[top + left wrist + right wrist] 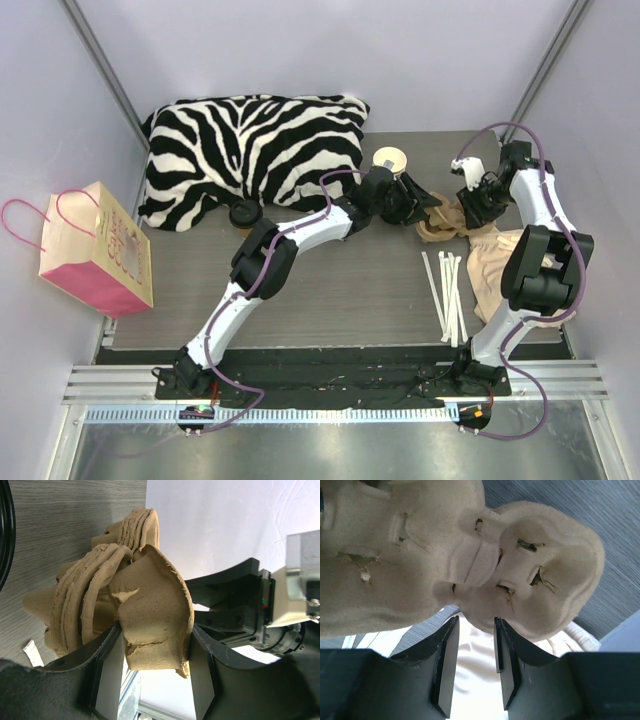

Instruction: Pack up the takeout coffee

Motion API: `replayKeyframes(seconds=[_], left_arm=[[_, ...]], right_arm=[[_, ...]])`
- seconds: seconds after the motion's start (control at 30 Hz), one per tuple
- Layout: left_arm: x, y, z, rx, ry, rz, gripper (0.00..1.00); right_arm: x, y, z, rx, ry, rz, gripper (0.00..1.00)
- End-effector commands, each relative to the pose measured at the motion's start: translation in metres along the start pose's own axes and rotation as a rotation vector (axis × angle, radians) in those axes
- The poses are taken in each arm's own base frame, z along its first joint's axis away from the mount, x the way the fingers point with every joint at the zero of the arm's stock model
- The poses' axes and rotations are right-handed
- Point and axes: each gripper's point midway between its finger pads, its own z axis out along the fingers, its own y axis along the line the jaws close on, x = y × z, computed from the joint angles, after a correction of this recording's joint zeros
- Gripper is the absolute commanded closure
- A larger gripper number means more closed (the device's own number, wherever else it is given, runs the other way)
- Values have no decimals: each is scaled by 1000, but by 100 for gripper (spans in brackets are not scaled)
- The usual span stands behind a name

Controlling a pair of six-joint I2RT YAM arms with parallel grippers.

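Note:
The takeout coffee with its black lid stands by the zebra pillow. My left gripper is shut on a torn edge of a brown pulp cup carrier, which touches both pads. Several more nested carriers sit behind that piece in the left wrist view. My right gripper is just right of the same carrier, open with nothing between its fingers. The carrier's pale rounded cup pocket lies right at its fingertips.
A lidless stack of paper cups stands behind the left gripper. The black lid by the zebra pillow is on the coffee cup. The pink paper bag stands at the far left. White straws and a beige cloth bag lie near the right arm.

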Motion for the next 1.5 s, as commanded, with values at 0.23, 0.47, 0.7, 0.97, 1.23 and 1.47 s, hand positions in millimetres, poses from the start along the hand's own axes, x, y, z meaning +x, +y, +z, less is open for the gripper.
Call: replayKeyframes(seconds=[0.23,0.47,0.7,0.97,1.23,1.47], left_arm=[[2,-61,-19,137,8,46,100],[0,-59,-20,134,9,48,100],[1,-57,-19,131,10,52,100],[-5,-65,-27,143,-7,72,38],[-8,-30,-22,53,-20,61,16],[-10,-16,-18,26,-29,69,11]], right_arm=[[-11,1,9,-24,-11,-27,62],[-17,3,4,-41,-24,-30,81],[-19,6,-1,-53,-28,-30,99],[-28,2,-10,-3,-75,-13,99],[-34,0,-20,32,-103,7,99],[-37,-8,-28,48,-126,44,99]])
